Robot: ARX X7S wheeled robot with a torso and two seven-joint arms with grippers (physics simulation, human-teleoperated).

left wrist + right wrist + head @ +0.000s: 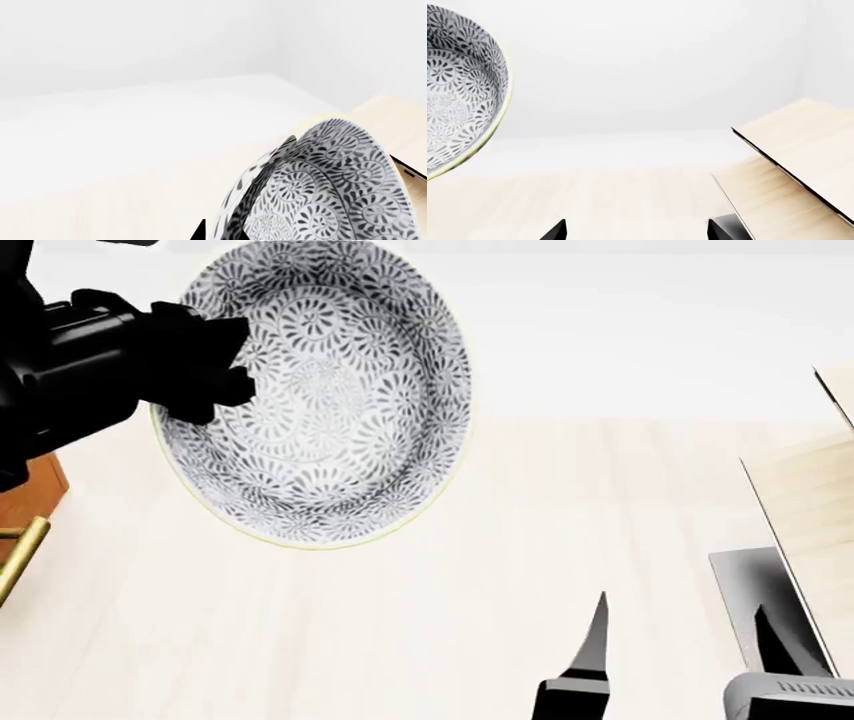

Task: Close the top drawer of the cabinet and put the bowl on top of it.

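The bowl [320, 390], white with a dark floral pattern, hangs tilted in the air with its inside facing the head camera. My left gripper [214, 360] is shut on its left rim. In the left wrist view the rim of the bowl [333, 190] passes between the black tips of the left gripper [223, 232]. A sliver of the reddish-brown cabinet [30, 495] with a brass handle [19, 555] shows at the left edge. I cannot tell the state of the top drawer. My right gripper [681, 635] stands open and empty, low on the right. From the right gripper [635, 229] the bowl [460, 90] is close by.
A pale wooden rack [801, 510] with thin tilted panels and a dark base stands to the right, close to my right gripper, also seen as the rack [800, 155]. The pale wooden tabletop [467, 570] runs below, with a white wall behind.
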